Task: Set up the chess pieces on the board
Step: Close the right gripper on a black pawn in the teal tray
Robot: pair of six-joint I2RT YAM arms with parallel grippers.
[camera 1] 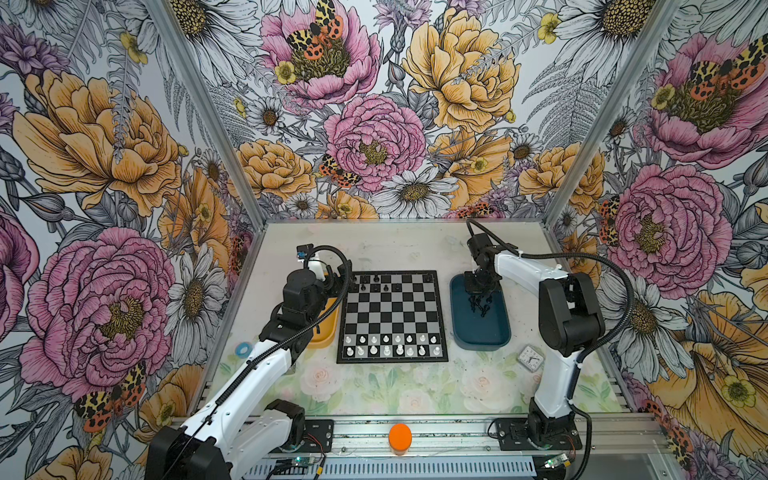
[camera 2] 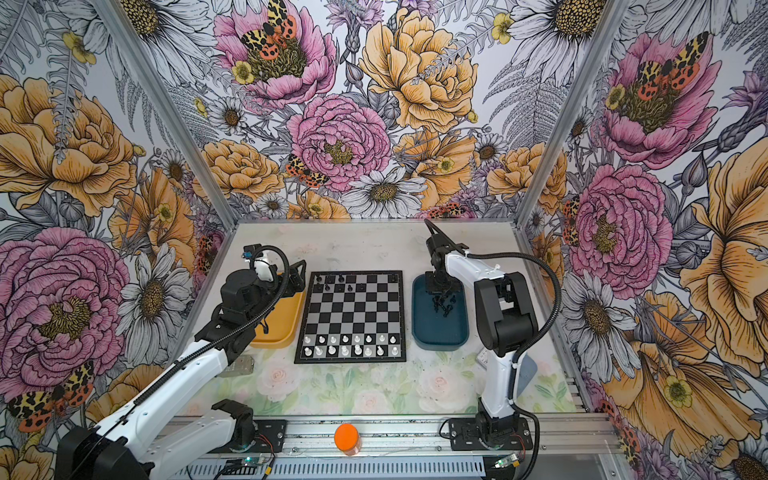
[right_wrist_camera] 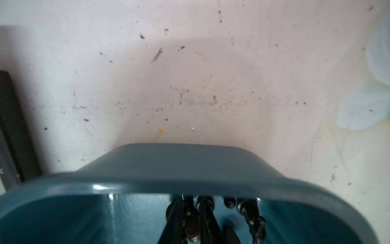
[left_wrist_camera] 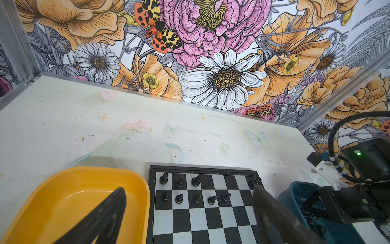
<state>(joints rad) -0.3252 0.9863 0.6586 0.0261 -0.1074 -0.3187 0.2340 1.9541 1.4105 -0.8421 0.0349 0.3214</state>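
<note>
Backdrop: floral wallpaper [camera 1: 374, 124] on three sides; pale, scuffed tabletop [camera 1: 395, 245] with faded flower print.
Board: the board [camera 1: 392, 316] lies flat mid-table, square-on in both top views.
Black, placed: nine chess pieces [left_wrist_camera: 198, 198] upright at the board's 12 o'clock edge. Four on the outer rank, five on the next rank in.
Black, loose: black heap [camera 1: 480, 306] jumbled in the blue tray [camera 1: 484, 338], toward the tray's 12 o'clock end.
Blue tray: 3 o'clock of the board, near it but apart.
White: white pieces [camera 1: 390, 345] fill two ranks at the 6 o'clock edge.
Yellow tray: yellow tray [camera 1: 322, 334] at 9 o'clock, just beside the board's border.
Left gripper: left gripper [left_wrist_camera: 188, 189] raised over the board's 10 o'clock corner. Fingers [left_wrist_camera: 109, 215] spread wide, one over the yellow tray, one over the board.
Right gripper: right gripper [right_wrist_camera: 192, 211] down inside the blue tray at the heap. Fingers [right_wrist_camera: 207, 219] close together with one black piece between them. Wrist view is blurred, so cannot tell if it is clamped.
Extras: alarm clock [camera 1: 531, 358] at 4 o'clock of the board, blue ring [camera 1: 242, 350] at 8 o'clock, orange cylinder [camera 1: 400, 438] on the front rail at 6 o'clock.
</note>
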